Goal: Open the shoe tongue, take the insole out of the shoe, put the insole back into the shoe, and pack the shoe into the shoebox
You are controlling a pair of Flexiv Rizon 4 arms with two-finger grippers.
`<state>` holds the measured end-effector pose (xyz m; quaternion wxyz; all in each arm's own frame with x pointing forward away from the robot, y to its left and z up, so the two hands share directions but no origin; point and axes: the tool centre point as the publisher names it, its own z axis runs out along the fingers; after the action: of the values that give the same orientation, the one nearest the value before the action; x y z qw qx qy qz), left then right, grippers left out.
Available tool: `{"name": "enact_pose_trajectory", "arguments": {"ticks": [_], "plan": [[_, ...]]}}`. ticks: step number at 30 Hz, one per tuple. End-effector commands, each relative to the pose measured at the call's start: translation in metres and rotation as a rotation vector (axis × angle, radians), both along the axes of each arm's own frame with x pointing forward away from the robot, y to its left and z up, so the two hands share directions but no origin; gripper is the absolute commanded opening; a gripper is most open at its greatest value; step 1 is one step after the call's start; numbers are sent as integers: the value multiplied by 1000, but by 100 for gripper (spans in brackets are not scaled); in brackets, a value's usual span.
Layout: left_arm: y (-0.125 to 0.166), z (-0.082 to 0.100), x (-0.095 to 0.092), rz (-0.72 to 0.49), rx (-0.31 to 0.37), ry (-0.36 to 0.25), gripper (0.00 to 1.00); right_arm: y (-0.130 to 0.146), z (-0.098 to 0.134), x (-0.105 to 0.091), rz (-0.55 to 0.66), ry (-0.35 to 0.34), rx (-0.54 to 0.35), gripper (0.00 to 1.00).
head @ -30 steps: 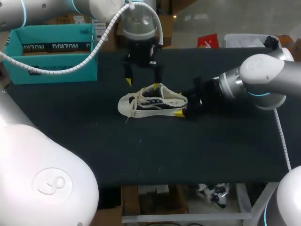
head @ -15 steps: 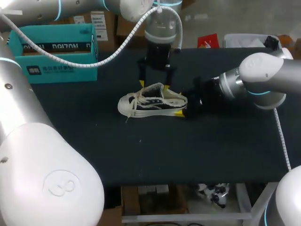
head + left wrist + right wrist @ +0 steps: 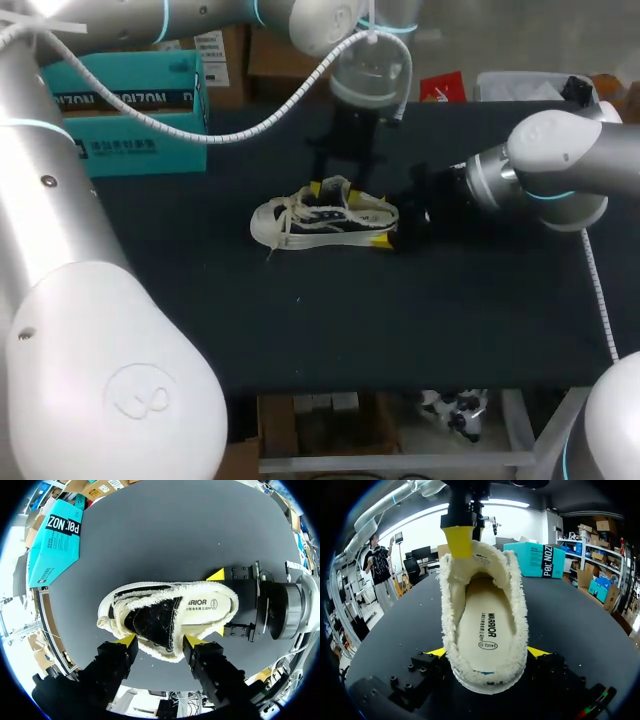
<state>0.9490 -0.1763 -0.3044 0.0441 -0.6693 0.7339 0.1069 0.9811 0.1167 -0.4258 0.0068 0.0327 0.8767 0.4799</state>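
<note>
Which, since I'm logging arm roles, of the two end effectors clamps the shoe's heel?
The right end effector: it clamps the shoe at the heel from both sides. The left end effector sits open over the tongue instead.

The table (image 3: pixel 200 320) has a flat top covered in matte black, and it runs wide beneath both pairs of jaws. In the left wrist view it lies straight below the left gripper (image 3: pixel 160 641) and spreads ahead of the jaws and out past either side of them, as far as its own edges. In the right wrist view it sits level under the right gripper (image 3: pixel 487 652) and stretches away ahead of the jaws. A few pale specks (image 3: pixel 298 297) dot the black cloth, well apart from both pairs of jaws, on the side toward the table's near edge. Pale frame bars (image 3: pixel 400 465) show under that near edge.
</note>
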Motion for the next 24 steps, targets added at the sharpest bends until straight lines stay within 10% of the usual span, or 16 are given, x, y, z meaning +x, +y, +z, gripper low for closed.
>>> {"name": "enact_pose_trajectory", "arguments": {"ticks": [1,6,11,24], "plan": [[-1,-2,1,14,33,-4,53,3,-6,4,3,0,4,0],[2,-6,4,33,38,0,44,3,-6,4,3,0,4,0],[4,-8,7,50,37,-3,0,3,-6,4,3,0,4,0],[42,9,-8,74,-115,-93,0,3,-6,4,3,0,4,0]]}}
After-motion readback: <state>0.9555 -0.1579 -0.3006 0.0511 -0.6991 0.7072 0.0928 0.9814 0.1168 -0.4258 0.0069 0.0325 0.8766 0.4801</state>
